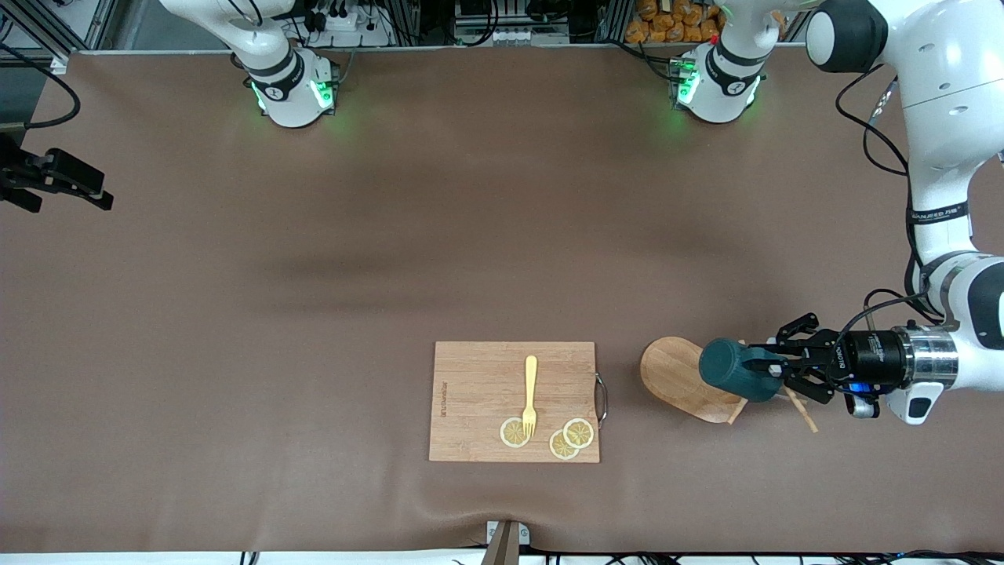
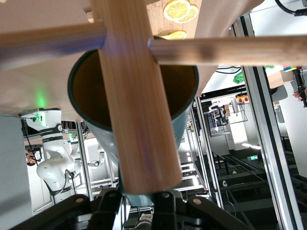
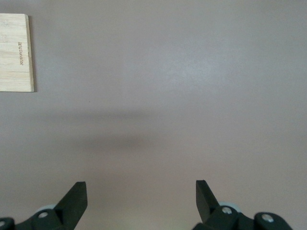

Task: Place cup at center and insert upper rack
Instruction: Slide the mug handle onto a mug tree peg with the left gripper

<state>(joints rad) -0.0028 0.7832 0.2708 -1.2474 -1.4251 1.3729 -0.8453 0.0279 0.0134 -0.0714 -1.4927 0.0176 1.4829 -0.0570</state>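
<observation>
Jaws of the left gripper [image 1: 773, 370] were clamped on the cup [image 1: 733, 370], which I saw held sideways in the air above the left arm's end of the surface [image 1: 314, 275], mouth turned toward the gripper. Through the left wrist view the cup [image 2: 182, 91] showed its tan inside, with the rack's post [image 2: 134, 105] crossing right in front of the mouth and a peg [image 2: 225, 50] running sideways past the rim; I could not tell whether post and cup touched. The rack [image 1: 682, 380] stood upright, its oval base next to the cup and thin pegs poking out under the gripper. The board [image 1: 514, 402] sat beside the rack, toward the right arm's end, carrying a yellow fork [image 1: 531, 396] and three lemon slices [image 1: 570, 439]. My right gripper [image 3: 141, 196] waited at the right arm's end, over bare surface, its jaws spread wide with nothing between them.
</observation>
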